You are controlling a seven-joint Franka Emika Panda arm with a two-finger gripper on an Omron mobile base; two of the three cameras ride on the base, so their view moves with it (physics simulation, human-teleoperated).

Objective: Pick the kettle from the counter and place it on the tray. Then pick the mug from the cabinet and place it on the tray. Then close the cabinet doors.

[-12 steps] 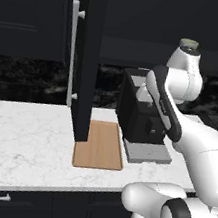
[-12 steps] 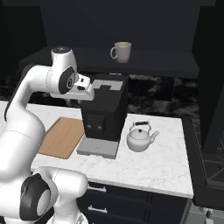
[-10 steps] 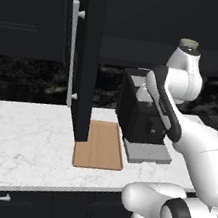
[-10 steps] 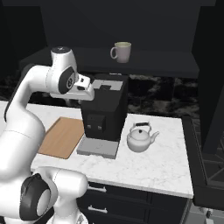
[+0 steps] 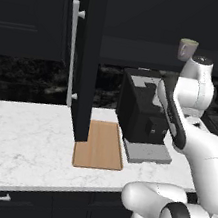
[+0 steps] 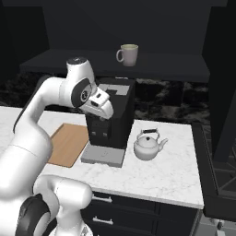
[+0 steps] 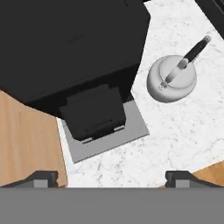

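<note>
Fingers of your two-finger gripper point(image 7: 111, 177) stand spread wide with nothing between them, the dark fingertips point(image 7: 41, 177) far apart at the bottom of the hand view. Your gripper hangs above the black boxy coffee machine point(image 6: 110, 117), looking down on its top and its grey drip plate point(image 7: 105, 140).

You see the small rounded white-silver kettle with its thin dark arched handle point(image 7: 172, 78) ahead of the gripper and off to one side, well apart from the fingers, upright on the white marble counter with faint grey veins point(image 6: 152, 173). In the right base view the kettle point(image 6: 148, 144) sits just beside the coffee machine, on the side away from the flat light-brown wooden tray point(image 5: 99, 145).

You find the tray on the machine's other side, bare. Above your gripper, the pale grey-green mug point(image 6: 128, 54) stands on the shelf of the dark upper cabinet point(image 6: 152, 67), whose near-black door with a long silver bar handle point(image 5: 86, 61) stands open.
</note>
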